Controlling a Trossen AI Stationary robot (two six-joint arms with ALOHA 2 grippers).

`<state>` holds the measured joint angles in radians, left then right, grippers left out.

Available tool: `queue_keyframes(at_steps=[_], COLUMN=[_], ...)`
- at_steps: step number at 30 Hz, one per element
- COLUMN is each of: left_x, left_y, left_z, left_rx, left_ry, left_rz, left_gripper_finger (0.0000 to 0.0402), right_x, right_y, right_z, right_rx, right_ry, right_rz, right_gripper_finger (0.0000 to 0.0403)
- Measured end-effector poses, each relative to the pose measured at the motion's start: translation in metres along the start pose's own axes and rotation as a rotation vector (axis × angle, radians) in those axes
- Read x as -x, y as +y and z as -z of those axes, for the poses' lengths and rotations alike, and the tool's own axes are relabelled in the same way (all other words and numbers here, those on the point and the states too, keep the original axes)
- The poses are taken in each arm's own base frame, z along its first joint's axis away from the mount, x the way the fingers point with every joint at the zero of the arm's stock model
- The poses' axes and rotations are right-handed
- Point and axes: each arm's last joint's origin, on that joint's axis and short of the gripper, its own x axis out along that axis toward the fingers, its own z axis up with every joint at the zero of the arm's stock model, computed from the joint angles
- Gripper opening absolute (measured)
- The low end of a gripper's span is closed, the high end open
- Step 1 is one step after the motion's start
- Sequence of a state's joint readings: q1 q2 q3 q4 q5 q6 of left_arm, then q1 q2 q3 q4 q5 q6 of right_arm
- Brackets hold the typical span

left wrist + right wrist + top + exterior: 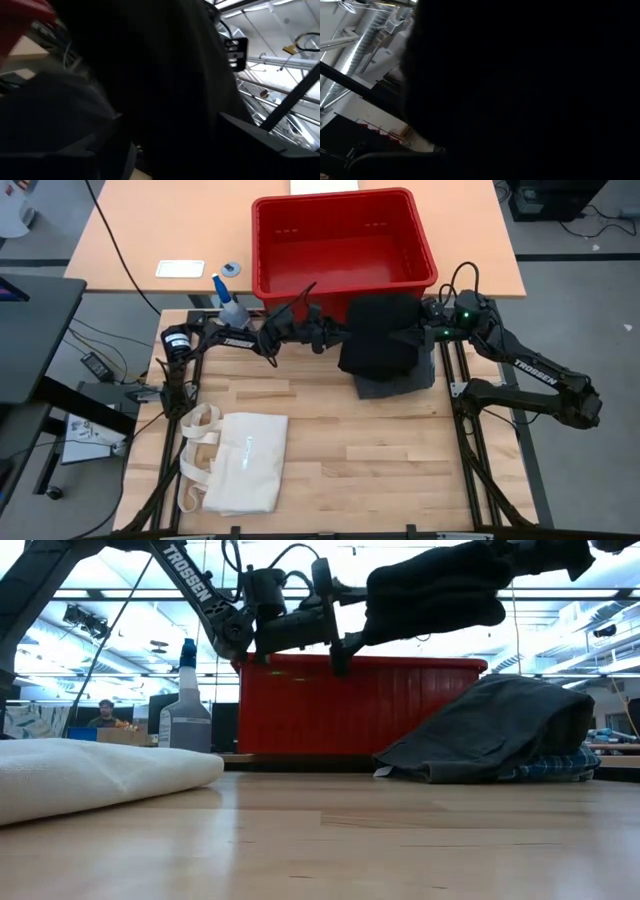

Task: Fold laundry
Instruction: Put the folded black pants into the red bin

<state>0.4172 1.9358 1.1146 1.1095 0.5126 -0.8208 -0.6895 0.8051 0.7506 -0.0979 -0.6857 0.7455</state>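
A black garment [380, 330] [440, 590] hangs in the air in a bunched mass between both grippers, near the table's far edge. My left gripper [335, 333] [345, 640] is at its left side and my right gripper [412, 333] at its right side. Only the right one is shut on it. Black cloth fills the left wrist view [165, 75] and the right wrist view [520, 90]. Below it a grey garment [395, 387] [490, 730] lies heaped on a blue-and-white plaid one [560, 768], which rests on the table. My left gripper is part open at the black garment's left edge [365, 630], coming in level from the table's left. The garment is lifted clear of the table. My right gripper holds the garment's right side [405, 330], coming in from the table's right. The cloth hides the place of contact.
A red basket [345, 198] [360, 705] stands just beyond the table's far edge, behind the garments. A cream tote bag [240, 465] [90, 775] lies at the near left. A spray bottle [232, 305] [187, 705] stands at the far left. Bare wood [380, 470] spans the near middle and right.
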Motion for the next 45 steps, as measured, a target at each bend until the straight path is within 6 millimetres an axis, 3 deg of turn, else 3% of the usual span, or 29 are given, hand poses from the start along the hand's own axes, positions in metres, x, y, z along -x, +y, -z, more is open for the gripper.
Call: queue_keyframes(at_steps=[6, 12, 22, 31, 45], left_x=[-0.015, -0.024, -0.032, -0.029, -0.029], left_y=[-0.015, -0.017, -0.022, -0.016, -0.013], left_z=[0.0, -0.008, -0.018, -0.019, -0.017], left_rx=[-0.066, -0.111, -0.234, -0.245, -0.23], left_ry=[-0.047, -0.031, -0.036, -0.003, 0.028], left_rz=[0.012, -0.013, -0.01, -0.019, -0.045], left_gripper_finger=[0.0289, 0.0266, 0.0125, 0.0045, 0.0068], right_x=[0.0, -0.001, -0.004, -0.005, -0.005], right_y=[0.003, 0.007, 0.008, 0.003, 0.002], right_z=[-0.002, -0.004, -0.002, 0.003, 0.003], right_rx=[0.019, 0.046, 0.047, 0.018, 0.032], right_ry=[-0.018, -0.042, -0.046, -0.012, -0.021], right_rz=[-0.021, -0.048, -0.033, 0.021, 0.041], right_gripper_finger=[0.0046, 0.0046, 0.0046, 0.0046, 0.0046])
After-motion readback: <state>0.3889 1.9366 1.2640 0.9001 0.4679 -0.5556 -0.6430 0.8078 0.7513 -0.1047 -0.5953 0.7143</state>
